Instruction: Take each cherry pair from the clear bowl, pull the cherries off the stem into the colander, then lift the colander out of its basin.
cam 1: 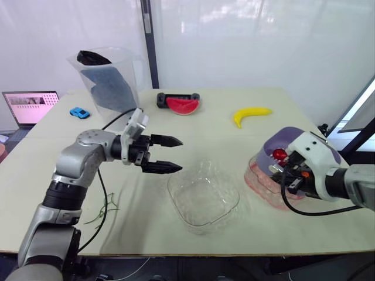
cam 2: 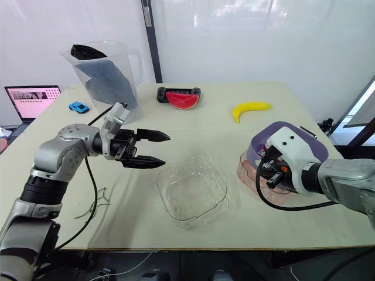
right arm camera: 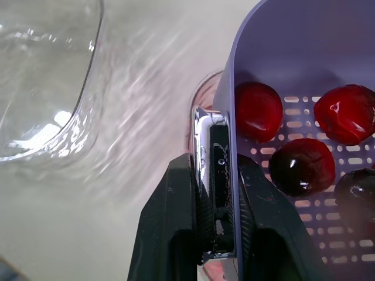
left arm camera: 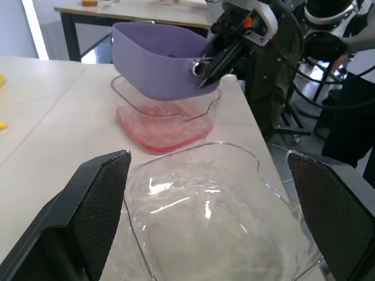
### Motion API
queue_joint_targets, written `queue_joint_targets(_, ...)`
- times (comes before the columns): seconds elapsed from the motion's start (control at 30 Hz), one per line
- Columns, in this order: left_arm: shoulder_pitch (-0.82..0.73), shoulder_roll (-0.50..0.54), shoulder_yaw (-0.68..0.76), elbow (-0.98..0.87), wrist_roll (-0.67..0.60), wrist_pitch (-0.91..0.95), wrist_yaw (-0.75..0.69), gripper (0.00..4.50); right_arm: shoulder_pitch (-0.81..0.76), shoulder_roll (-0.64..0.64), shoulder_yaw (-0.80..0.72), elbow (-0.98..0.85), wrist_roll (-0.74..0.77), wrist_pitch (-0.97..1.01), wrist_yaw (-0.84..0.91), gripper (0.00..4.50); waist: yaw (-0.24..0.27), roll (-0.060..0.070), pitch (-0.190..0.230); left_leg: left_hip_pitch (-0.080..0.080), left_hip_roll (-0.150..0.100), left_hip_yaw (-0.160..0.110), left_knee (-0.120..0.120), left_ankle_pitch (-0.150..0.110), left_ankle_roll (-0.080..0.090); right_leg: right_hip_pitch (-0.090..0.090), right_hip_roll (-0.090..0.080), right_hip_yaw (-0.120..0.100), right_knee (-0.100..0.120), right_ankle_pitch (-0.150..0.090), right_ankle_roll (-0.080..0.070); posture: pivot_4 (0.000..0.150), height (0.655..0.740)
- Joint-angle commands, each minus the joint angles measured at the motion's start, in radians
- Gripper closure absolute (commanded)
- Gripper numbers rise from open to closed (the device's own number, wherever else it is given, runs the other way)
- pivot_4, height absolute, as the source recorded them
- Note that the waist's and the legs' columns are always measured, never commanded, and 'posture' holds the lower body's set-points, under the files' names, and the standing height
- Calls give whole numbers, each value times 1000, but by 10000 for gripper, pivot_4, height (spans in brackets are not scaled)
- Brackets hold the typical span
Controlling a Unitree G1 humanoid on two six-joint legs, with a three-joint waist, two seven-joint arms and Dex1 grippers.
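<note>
The purple colander (left arm camera: pixel 158 64) sits tilted over the pink-tinted clear basin (left arm camera: pixel 158 117) at the table's right side. My right gripper (right arm camera: pixel 215 164) is shut on the metal handle at the colander's rim (right arm camera: pixel 234 88). Several dark red cherries (right arm camera: pixel 258 111) lie on its slotted floor. The clear bowl (cam 1: pixel 203 196) stands near the table's front middle, and I see nothing in it. My left gripper (cam 1: pixel 179 154) hovers open just left of and above the bowl, with nothing between its fingers.
At the back left stands a clear pitcher (cam 1: pixel 108 79) with something dark inside. A watermelon slice (cam 1: pixel 183 104), a banana (cam 1: pixel 251 114) and a blue toy car (cam 1: pixel 79 112) lie farther back. Green stems (cam 1: pixel 107 206) lie near the front left.
</note>
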Motion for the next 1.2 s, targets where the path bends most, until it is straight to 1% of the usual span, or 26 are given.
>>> queue_joint_targets(0.03,8,24,28,-38,-6,-5,4,0,-10,-25,-15,-10,-9,-23,15,42501,0,0,0,0,0,0,0,0,0,0,0,0,0,0,0,1500,7400)
queue_joint_targets(0.17,27,33,40,-55,-12,-5,19,0,-15,-44,6,-8,-9,-38,37,42501,0,0,0,0,0,0,0,0,0,0,0,0,0,0,0,1500,7400)
queue_joint_targets(0.27,46,43,46,-75,-14,-2,30,0,-7,-83,31,-18,6,-54,81,42501,0,0,0,0,0,0,0,0,0,0,0,0,0,0,0,1500,7400)
queue_joint_targets(0.4,72,60,70,-105,-30,12,53,0,-31,-93,63,4,-7,-89,94,42501,0,0,0,0,1,0,0,0,0,0,0,0,0,0,0,1500,7400)
queue_joint_targets(0.57,142,75,137,-159,-48,27,126,0,-161,-178,182,112,-74,-216,166,42501,-3,1,0,0,1,0,0,0,0,-1,0,1,0,0,0,1500,7400)
queue_joint_targets(0.63,189,87,165,-192,-55,29,152,0,-241,-197,260,161,-102,-278,223,42501,-6,1,0,0,1,0,-1,0,0,-1,0,0,0,0,0,1500,7400)
queue_joint_targets(0.67,224,91,190,-214,-60,30,176,0,-307,-191,329,199,-134,-325,271,42501,-6,1,0,0,1,1,-1,0,0,-1,0,1,0,0,0,1500,7400)
queue_joint_targets(0.73,321,102,252,-272,-64,27,231,0,-466,-143,508,309,-240,-450,403,42501,-13,2,0,1,2,1,-1,0,0,-2,0,2,0,0,0,1500,7400)
queue_joint_targets(0.8,405,110,302,-338,-80,42,279,0,-590,-83,666,433,-368,-584,522,42501,-25,3,0,2,1,3,-2,0,0,-2,0,3,-1,0,0,1500,7400)
queue_joint_targets(0.9,515,118,371,-440,-114,70,345,0,-728,39,825,657,-540,-778,654,42501,-25,2,0,1,3,1,-3,0,0,-3,0,3,0,0,0,1500,7400)
queue_joint_targets(1.03,642,125,460,-562,-159,106,428,0,-819,210,909,923,-665,-947,756,42501,-19,2,0,-1,2,1,-2,0,0,-4,-1,2,0,0,0,1500,7400)
queue_joint_targets(1.13,709,128,508,-627,-190,126,476,0,-830,296,926,1070,-732,-1050,796,42501,-3,2,0,-1,1,1,-1,2,-3,-4,-3,2,0,0,0,1500,7400)
queue_joint_targets(1.2,752,131,538,-665,-206,137,505,0,-816,344,936,1157,-776,-1134,815,42501,-1,2,0,-2,0,0,-1,3,-5,-4,-3,1,0,0,0,1500,7400)
